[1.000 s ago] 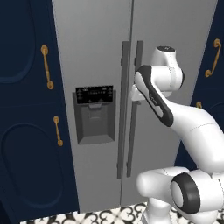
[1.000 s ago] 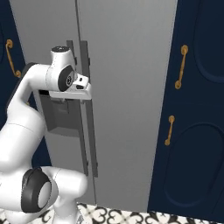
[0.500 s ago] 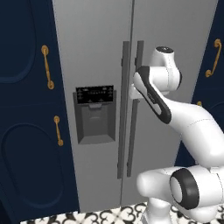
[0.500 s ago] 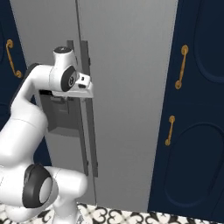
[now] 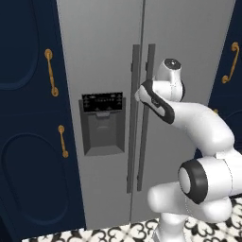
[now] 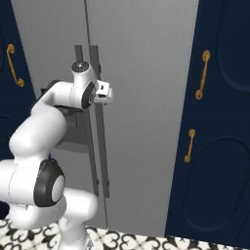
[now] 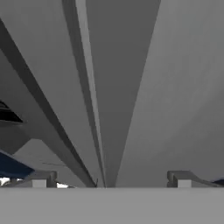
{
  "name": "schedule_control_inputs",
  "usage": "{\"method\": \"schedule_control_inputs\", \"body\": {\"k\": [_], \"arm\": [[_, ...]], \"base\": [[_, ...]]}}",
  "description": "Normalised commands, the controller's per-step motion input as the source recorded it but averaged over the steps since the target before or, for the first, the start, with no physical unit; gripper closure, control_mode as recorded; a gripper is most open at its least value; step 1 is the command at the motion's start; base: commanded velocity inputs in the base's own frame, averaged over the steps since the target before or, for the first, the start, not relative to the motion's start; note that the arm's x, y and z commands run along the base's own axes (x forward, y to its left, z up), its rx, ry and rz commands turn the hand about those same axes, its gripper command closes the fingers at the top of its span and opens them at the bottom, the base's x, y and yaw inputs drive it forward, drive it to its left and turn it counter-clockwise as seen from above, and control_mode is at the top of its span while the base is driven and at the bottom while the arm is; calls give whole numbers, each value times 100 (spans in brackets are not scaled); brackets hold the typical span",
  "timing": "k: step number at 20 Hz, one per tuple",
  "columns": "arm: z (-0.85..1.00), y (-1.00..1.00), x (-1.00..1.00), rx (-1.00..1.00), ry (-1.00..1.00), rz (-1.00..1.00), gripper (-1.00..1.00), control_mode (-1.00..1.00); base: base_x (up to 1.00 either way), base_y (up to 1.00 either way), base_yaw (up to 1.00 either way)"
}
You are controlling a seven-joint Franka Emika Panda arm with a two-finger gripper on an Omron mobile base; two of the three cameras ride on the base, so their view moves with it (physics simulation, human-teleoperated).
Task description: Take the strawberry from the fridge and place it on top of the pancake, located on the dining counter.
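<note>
The fridge [image 5: 108, 71] stands closed, its two grey doors meeting at a centre seam flanked by two dark vertical bar handles [image 5: 133, 118]. A black dispenser panel [image 5: 103, 124] is set into the left door. Navy cabinets [image 5: 28, 123] with gold handles [image 5: 51, 72] stand on either side of the fridge, and a patterned black-and-white floor [image 6: 132, 240] runs along its foot.

The white arm [image 5: 198, 127] reaches up from the base to the handles at about the height of the dispenser's top edge. From the right base view, the gripper [image 6: 106, 93] sits at the right-door handle [image 6: 100, 146], just in front of the door face. Seen from the hand, the gripper [image 7: 111, 178] points along the door, its fingertips [image 7: 40, 179] spread wide apart at either side of the handles [image 7: 85, 87], with nothing between them. Whether a finger touches the handle cannot be told.

The strawberry lies behind the closed doors, out of sight.
</note>
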Motion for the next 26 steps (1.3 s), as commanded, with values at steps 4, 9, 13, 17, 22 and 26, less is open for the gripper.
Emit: {"method": "schedule_control_inputs", "body": {"k": [4,9,13,17,22,26], "arm": [[0,-2,89,0,-4,0,-100,-100],[-2,0,70,0,0,0,-100,-100],[-19,0,52,0,-4,0,-100,-100],[-21,0,22,0,-33,1,-100,-100],[0,0,-29,0,-46,3,-100,-100],[-5,2,1,0,-33,2,-100,-100]], "base": [[0,0,0],[0,0,0],[0,0,0],[0,0,0],[0,0,0],[0,0,0]]}}
